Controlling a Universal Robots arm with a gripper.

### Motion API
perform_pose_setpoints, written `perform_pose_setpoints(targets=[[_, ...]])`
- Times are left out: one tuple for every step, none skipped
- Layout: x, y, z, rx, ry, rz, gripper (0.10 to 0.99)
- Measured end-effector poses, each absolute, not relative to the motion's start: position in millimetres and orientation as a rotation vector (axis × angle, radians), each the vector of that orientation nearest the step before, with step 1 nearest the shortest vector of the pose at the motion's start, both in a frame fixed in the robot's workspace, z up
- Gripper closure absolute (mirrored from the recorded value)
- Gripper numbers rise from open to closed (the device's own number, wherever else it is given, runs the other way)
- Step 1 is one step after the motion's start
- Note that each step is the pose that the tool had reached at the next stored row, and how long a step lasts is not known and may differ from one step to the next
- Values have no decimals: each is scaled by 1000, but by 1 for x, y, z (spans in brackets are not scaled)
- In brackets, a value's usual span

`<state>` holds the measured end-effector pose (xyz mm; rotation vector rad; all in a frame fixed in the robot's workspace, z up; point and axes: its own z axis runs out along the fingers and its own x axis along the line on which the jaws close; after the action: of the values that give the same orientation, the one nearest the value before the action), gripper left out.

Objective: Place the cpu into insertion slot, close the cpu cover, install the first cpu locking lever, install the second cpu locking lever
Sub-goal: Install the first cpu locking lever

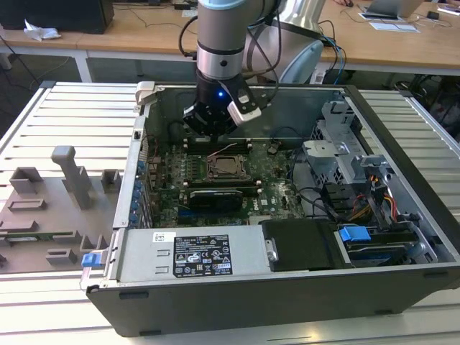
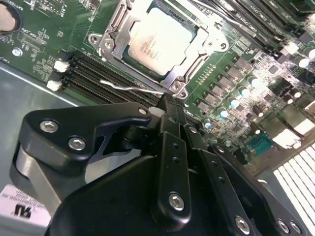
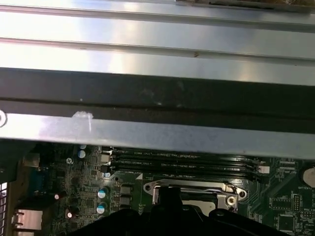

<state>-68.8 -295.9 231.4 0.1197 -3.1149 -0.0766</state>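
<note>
Second wrist view shows the silver-topped square cpu seated under the closed dark-silver cpu cover, so the thin wire locking lever seems next, needing the black jaws, narrowed and empty, hooked onto it.

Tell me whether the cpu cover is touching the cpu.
Touching. In the second wrist view the cpu cover lies closed on the cpu, its frame overlapping the chip's edges with no gap visible.

Cpu: pale matt metal top, smooth. Cover: bare silver metal, semi-gloss, w/ shiny screws. Board: green, slight sheen. Tool: black matt plastic, bright steel bolts. Case: dark grey painted metal. Bench: ribbed aluminium, satin.
</note>
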Motion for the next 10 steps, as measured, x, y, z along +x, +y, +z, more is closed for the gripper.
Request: perform_pose_setpoints(targets=[[-69, -296, 230, 120, -3115, -77, 980], [-69, -296, 227, 120, -3115, -77, 980], [-69, -296, 223, 120, -3115, -77, 980], [-69, -296, 222, 120, -3115, -77, 980], [-69, -296, 220, 120, -3115, -77, 980], [-69, -296, 220, 120, -3115, -79, 980], [-69, -296, 219, 120, -3115, -84, 980], [-69, -296, 219, 120, -3115, -94, 980], [-69, -296, 219, 120, -3115, -106, 980], [-69, -296, 219, 120, -3114, -123, 980]])
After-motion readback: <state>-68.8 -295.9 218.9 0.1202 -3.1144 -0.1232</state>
